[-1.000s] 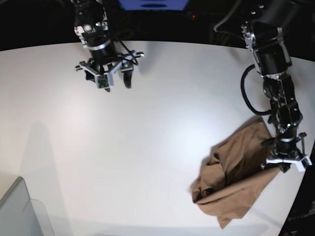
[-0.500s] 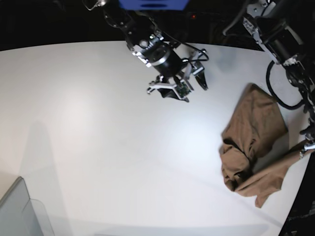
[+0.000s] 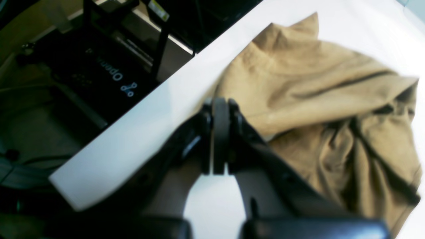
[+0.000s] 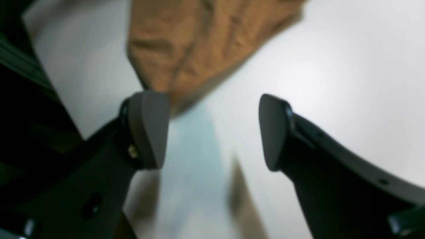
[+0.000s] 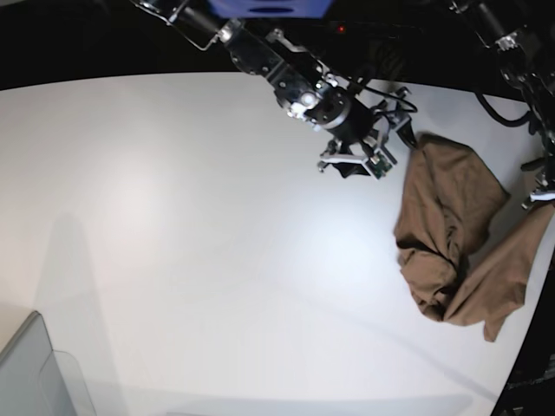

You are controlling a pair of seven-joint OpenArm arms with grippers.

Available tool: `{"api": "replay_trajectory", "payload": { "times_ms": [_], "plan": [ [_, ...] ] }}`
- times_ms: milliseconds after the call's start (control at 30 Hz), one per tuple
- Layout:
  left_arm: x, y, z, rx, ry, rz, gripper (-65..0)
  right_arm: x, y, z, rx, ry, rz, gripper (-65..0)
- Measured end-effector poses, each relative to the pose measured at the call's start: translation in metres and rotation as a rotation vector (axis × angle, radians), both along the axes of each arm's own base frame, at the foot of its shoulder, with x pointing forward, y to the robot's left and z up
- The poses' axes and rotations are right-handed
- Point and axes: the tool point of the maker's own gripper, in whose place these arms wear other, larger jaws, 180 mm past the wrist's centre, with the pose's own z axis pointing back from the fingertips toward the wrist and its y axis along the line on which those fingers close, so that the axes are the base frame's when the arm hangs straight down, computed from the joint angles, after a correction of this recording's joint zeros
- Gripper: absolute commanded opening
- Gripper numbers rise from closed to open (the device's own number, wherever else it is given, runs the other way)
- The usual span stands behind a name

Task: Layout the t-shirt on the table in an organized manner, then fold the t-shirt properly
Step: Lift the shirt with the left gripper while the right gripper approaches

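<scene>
Tan t-shirt [image 5: 455,234] bunched at table [image 5: 173,225] edge, left hand [image 3: 219,109] clamped.

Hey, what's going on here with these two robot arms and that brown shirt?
The t-shirt lies crumpled near the edge of the white table, not laid out yet. The left pincer is shut on a bit of the shirt's cloth by the table edge. The right pincer is open and reaching toward the shirt's other side, holding nothing.
</scene>
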Motion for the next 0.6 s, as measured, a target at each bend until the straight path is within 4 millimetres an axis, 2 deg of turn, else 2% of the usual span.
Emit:
{"api": "replay_trajectory", "payload": {
  "times_ms": [100,200,333,467,600],
  "plan": [
    [-0.01,-0.001,-0.004,0.009,0.025,0.0,-64.7,0.0,0.0,-0.015,0.02,0.085,-0.014,-21.5],
    [-0.016,-0.004,-0.003,0.021,0.032,-0.006,-64.7,0.001,0.001,-0.015,0.043,0.057,-0.019,-21.5],
    [-0.026,-0.025,-0.007,-0.001,0.03,-0.023,-64.7,-0.005,0.009,-0.012,0.065,0.029,0.002,-21.4],
    [-0.043,-0.041,-0.01,-0.007,0.042,-0.025,-64.7,-0.003,0.008,-0.029,0.02,0.024,0.02,-21.5],
    [-0.054,-0.056,-0.019,-0.038,0.055,-0.027,-64.7,0.001,0.008,-0.031,0.031,-0.018,0.022,-21.5]
  ]
}}
